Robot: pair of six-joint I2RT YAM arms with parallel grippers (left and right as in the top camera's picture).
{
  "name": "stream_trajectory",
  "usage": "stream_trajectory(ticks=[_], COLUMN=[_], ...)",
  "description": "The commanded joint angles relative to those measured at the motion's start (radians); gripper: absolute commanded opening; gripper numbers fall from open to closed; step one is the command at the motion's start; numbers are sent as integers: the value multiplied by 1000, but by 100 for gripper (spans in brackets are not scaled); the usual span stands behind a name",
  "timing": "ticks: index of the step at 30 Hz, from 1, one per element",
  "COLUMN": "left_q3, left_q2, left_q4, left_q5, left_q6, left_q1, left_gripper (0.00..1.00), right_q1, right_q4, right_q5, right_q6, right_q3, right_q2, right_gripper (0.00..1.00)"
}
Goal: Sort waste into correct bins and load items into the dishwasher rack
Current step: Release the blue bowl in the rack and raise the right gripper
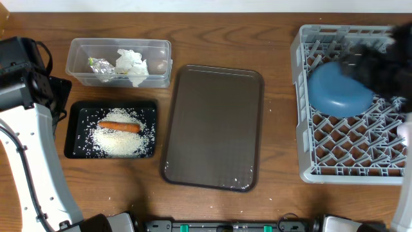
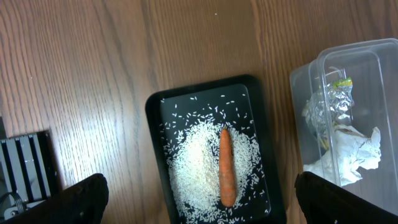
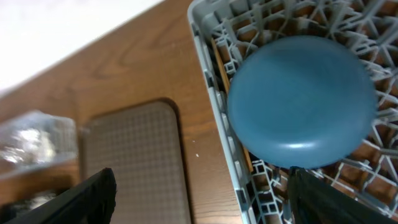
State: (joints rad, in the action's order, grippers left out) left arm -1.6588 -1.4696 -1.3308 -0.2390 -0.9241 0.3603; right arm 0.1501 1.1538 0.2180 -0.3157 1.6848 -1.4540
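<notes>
I find the left gripper [image 2: 208, 205] spread wide and empty over the black tray [image 2: 154, 130], which holds rice [image 2: 193, 155] and a carrot [image 2: 227, 167]. The right gripper [image 3: 211, 202] is likewise spread above the dark-blue bowl [image 3: 301, 99], which lies in the dishwasher rack [image 3: 214, 56].

carrot [image 1: 118, 127] on rice [image 1: 120, 143] in tray [image 1: 76, 113], napkin [image 1: 132, 64] in tub [image 1: 78, 64], bowl [image 1: 338, 93] in rack [image 1: 309, 164]

Overhead looks straight down; closer, left wrist shares its black tray [image 2: 245, 102], right wrist its rack [image 3: 207, 56].
</notes>
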Motion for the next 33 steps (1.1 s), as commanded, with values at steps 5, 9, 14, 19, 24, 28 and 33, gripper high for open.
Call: stream_trajectory(ticks=[5,9,14,19,24,28,33], left_q3=[8,8,8,8,8,8,8], left_q2=[0,0,0,0,0,0,0], left_q4=[-4,-4,-4,-4,-4,-4,-4], left_q5=[-5,-5,-5,-5,-5,-5,-5], left_q6=[-13,-13,-13,-13,-13,-13,-13], left_q1=[5,5,5,5,5,5,5], left_gripper=[98,98,98,98,98,98,98], right_q1=[-193,-203,-189,-191,-209,-210,-212], right_q4=[-97,-193,-320,-435,-482,-508,-526], right_q5=[-344,-363,-372,-324,-319,-319,-304], right_q6=[-89,-91,-82,-10,-2,-2,-2], right_q3=[-113,-114,-114,-114,-114,-114,-114], right_q2=[-172,-300,-393,-442,-503,-562,-578], right_gripper=[86,87,88,89,80,75,72])
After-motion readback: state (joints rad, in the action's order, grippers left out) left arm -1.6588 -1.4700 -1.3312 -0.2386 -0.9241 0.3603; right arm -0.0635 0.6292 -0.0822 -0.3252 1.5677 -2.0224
